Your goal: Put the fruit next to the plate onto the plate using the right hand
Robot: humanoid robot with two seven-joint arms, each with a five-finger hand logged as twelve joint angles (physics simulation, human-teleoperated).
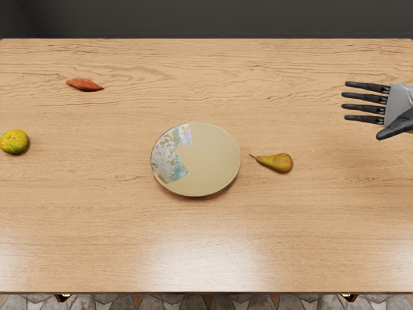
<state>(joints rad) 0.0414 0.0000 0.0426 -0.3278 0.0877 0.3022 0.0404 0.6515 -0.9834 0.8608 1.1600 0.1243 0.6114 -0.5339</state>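
The right hand (pixel 382 111) hovers above the table (pixel 206 252) at its right edge, fingers (pixel 362 97) stretched wide toward the left, holding nothing. Nearer and to its left, a yellow pear (pixel 276 162) lies on the wood just right of the round plate (pixel 210 161), stem toward the rim, not touching it. A reddish sweet potato (pixel 84 84) lies far left. A yellow-green citrus fruit (pixel 14 141) sits at the left edge.

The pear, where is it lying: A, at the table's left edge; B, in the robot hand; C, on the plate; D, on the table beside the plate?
D: the pear lies on bare wood just off the rim of the plate, clear of the right robot hand.
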